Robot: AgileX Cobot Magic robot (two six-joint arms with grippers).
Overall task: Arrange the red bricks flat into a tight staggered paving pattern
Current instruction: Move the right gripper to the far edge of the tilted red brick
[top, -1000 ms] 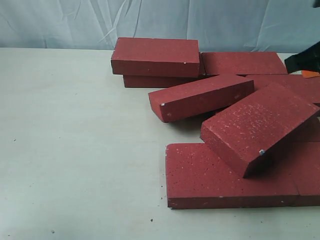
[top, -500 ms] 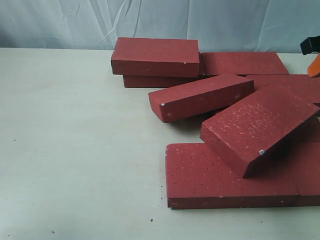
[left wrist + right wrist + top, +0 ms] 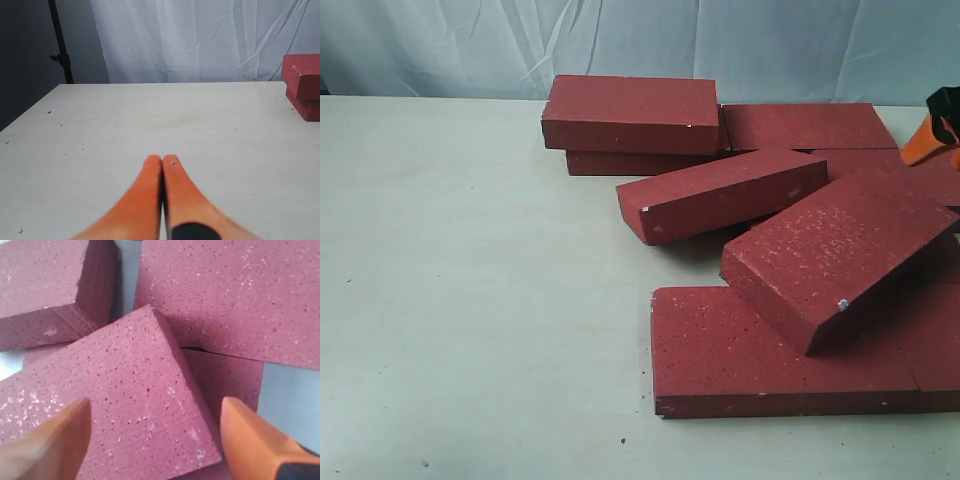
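Observation:
Several red bricks lie in a loose heap on the right of the table. One tilted red brick leans on flat bricks at the front. Another tilted brick rests behind it, and a stack of two stands at the back. My right gripper is open, its orange fingers spread wide over a corner of the tilted brick, holding nothing. Both of its fingers show at the exterior view's right edge, one only in part. My left gripper is shut and empty over bare table.
The pale table stretches left of the heap. A white cloth backdrop hangs behind it. In the left wrist view the stacked bricks sit far off to one side, and a dark stand rises beyond the table's edge.
My right gripper has opened its jaws. Its orange fingers have come further into the exterior view at the right edge and slightly lower. The bricks and the left gripper have not moved.

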